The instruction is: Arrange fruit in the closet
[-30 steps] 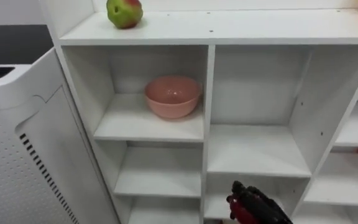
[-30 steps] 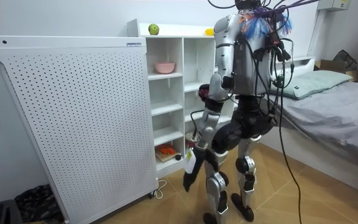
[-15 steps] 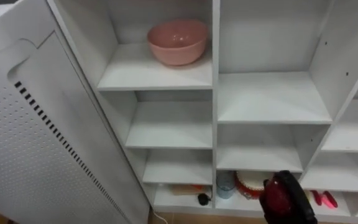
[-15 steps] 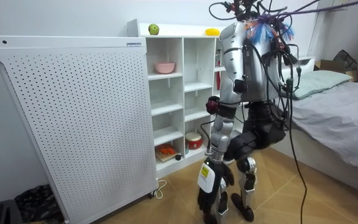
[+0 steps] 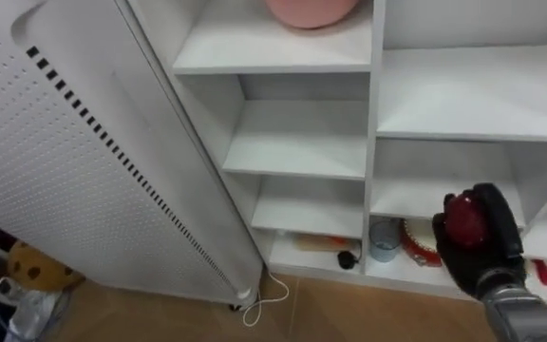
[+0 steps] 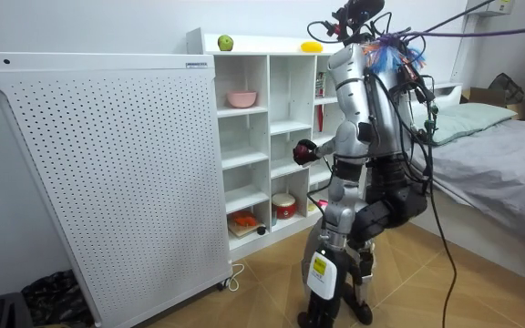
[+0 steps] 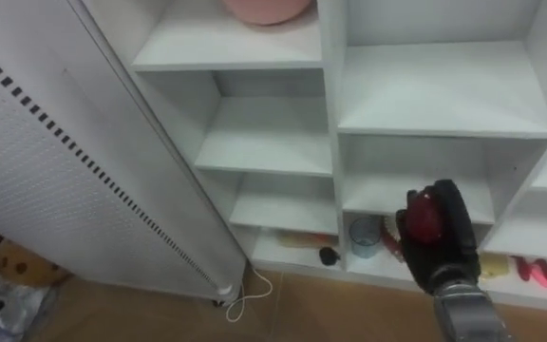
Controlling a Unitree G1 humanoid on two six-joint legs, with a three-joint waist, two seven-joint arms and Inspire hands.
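My right hand [image 5: 495, 239] comes up from the lower right with its fingers curled round a dark red fruit [image 5: 464, 219]. It hovers in front of the white closet's [image 5: 304, 155] lower right shelves, outside the compartments. The room view has the same right hand [image 6: 304, 151] held before the middle shelves. A green apple [image 6: 225, 43] and a yellow fruit [image 6: 311, 46] lie on the closet's top. A pink bowl [image 5: 311, 9] stands on an upper left shelf. My left hand [image 6: 318, 276] hangs low beside my legs.
A tall white perforated panel [image 5: 55, 142] stands against the closet's left side. The bottom shelf holds a glass cup [image 5: 384, 239], a red round container [image 5: 420, 243] and a small black object [image 5: 348, 258]. A white cable [image 5: 268, 293] lies on the wooden floor. A bed [image 6: 499, 173] is behind me.
The eye view has tilted down from the closet's top to its lower shelves and the floor. My right hand with the red fruit shows higher in it. My left arm swung sideways.
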